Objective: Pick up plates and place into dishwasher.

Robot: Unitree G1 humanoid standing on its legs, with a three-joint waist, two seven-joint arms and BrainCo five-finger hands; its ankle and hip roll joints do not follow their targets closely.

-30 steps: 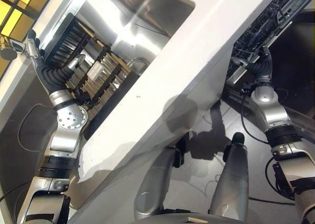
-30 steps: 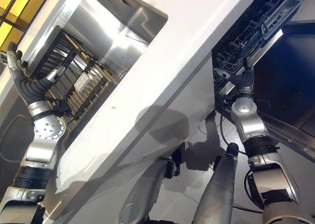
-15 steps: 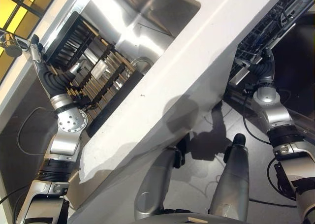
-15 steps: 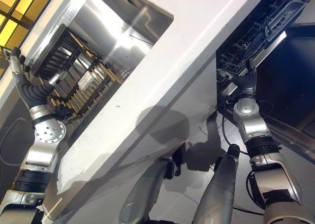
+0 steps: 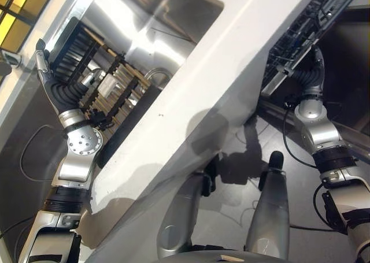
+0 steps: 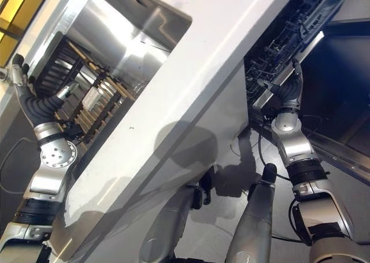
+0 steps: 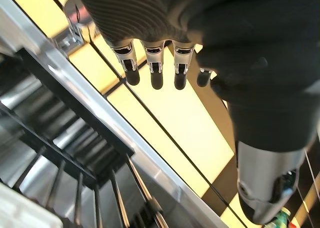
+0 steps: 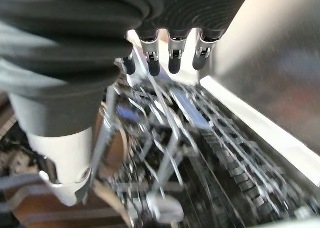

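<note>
Left eye view: white counter [image 5: 231, 95], steel sink [image 5: 156, 20], both hands' fingers straight, empty.

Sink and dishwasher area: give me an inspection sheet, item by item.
surface: white countertop around a stainless steel sink, bare.
job's things: a small white block lies on the dark slatted drying rack in the sink, kind unclear; dark wire dishwasher rack pulled out.
clutter: nothing seen.
hands: left hand raised beside the drying rack, fingers straight, empty; right hand at the dishwasher rack, fingers straight, empty.
cables: thin black cables beside both arms.
surroundings: yellow-lit window panes beyond the sink.
</note>
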